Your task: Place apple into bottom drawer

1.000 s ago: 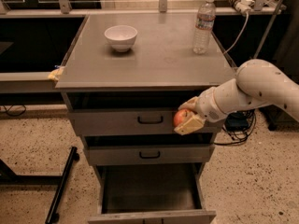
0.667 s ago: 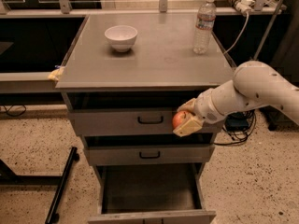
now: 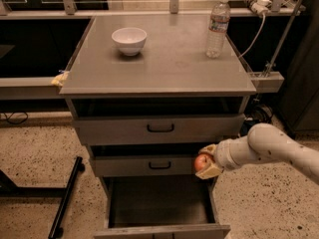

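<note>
Right at the right end of the middle drawer's [image 3: 149, 166] front, the apple [image 3: 201, 161] is pinched in the gripper [image 3: 204, 162], one tan finger above it and one below. It's up in the air over the right wall of the bottom drawer [image 3: 159, 231], toward the back of the opening, not down inside.

That drawer is pulled well out toward the camera, with a wide dark interior stretching left of the apple. On the right it's tight against the drawer wall. Its front panel gets cut off by the bottom edge of the view.

The arm [image 3: 271, 147] comes in from the right and runs out of view. The fingers cover part of the apple, and I can't make out a stem.

The top drawer [image 3: 159, 129] sits slightly out, with a dark gap above it. Up on the cabinet top [image 3: 164, 68] there's a bowl [image 3: 129, 40] back left and a bottle [image 3: 218, 28] back right, near the right edge.
</note>
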### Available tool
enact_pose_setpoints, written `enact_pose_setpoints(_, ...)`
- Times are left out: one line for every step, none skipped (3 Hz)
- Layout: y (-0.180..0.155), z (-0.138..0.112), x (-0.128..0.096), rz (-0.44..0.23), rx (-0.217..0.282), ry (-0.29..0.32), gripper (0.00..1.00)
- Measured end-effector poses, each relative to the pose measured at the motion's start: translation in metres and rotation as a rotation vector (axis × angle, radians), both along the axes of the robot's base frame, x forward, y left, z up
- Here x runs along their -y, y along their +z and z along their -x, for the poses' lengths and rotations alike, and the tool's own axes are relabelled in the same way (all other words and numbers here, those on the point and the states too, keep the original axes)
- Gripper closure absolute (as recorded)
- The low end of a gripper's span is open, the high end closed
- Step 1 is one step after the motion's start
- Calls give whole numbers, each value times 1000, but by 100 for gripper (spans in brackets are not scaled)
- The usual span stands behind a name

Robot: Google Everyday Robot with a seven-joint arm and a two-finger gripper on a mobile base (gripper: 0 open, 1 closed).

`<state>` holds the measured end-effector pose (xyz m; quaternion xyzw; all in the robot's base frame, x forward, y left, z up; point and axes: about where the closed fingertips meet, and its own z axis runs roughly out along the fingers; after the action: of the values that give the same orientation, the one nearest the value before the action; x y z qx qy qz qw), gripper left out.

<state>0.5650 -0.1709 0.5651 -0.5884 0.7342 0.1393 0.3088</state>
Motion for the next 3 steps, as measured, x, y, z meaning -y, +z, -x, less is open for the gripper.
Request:
enact_pose_setpoints(-71, -7, 17, -62, -2, 9, 100)
enact_pose_setpoints(-103, -5, 13, -90, -29, 11, 100)
enact_pose_setpoints(-102, -4, 12, -90, -29, 11, 100)
